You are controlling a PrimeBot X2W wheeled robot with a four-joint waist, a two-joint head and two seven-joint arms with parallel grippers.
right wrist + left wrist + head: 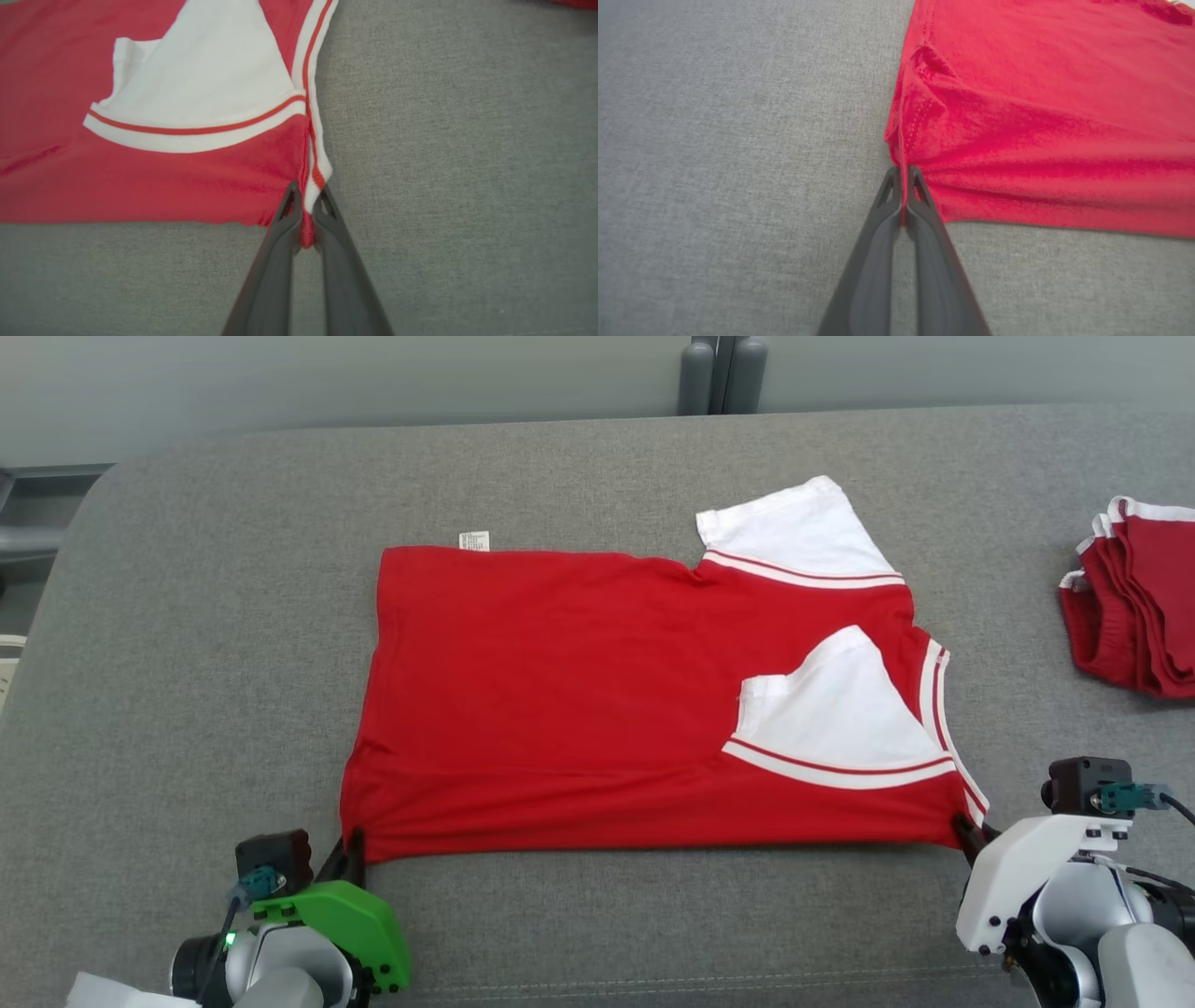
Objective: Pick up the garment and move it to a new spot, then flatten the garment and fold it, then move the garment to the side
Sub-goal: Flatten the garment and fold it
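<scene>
On the counter (pixel 187 635): red garment (pixel 560 709) lies flat near the middle, its near white sleeve (pixel 840 719) turned in over the body.
Left gripper (pixel 353 847): fingers closed, pinching the garment's near left corner; cloth puckers there.
Right gripper (pixel 967 831): fingers closed, pinching the near right corner at the striped trim.
Far right: pile (pixel 1139 607) of red clothes, well apart from the garment.

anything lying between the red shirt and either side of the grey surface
To the robot's right, a pile of folded red garments lies on the grey fabric surface, apart from the red T-shirt with white sleeves. Nothing visible lies to its left.
</scene>
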